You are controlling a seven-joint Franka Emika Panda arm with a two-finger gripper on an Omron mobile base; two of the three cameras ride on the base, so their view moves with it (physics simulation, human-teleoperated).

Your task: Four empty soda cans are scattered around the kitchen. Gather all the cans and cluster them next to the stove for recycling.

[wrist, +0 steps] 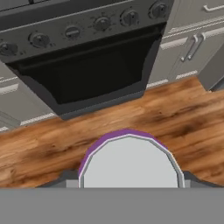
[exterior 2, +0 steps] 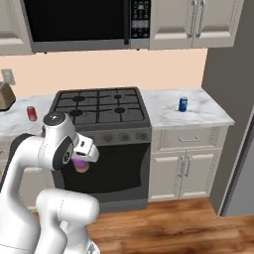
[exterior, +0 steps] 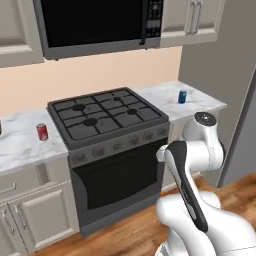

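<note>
My gripper (wrist: 130,180) is shut on a purple-pink soda can (wrist: 130,159), whose silvery top faces the hand camera with a dark fingertip (wrist: 66,177) on each side. The right base view shows this can (exterior 2: 81,164) hanging under the hand in front of the oven door, above counter height. The black stove (exterior: 107,117) stands ahead between two marble counters. A red can (exterior: 42,132) stands upright on the left counter close to the stove (exterior 2: 99,106). A blue can (exterior: 182,97) stands upright on the right counter, a bit away from the stove.
A black microwave (exterior: 100,25) hangs above the stove. A toaster (exterior 2: 5,96) sits at the far left of the counter. A tall grey fridge side (exterior: 245,145) closes off the right. Wooden floor (wrist: 52,140) lies under the hand, with cabinet doors (exterior 2: 181,173) beside the oven.
</note>
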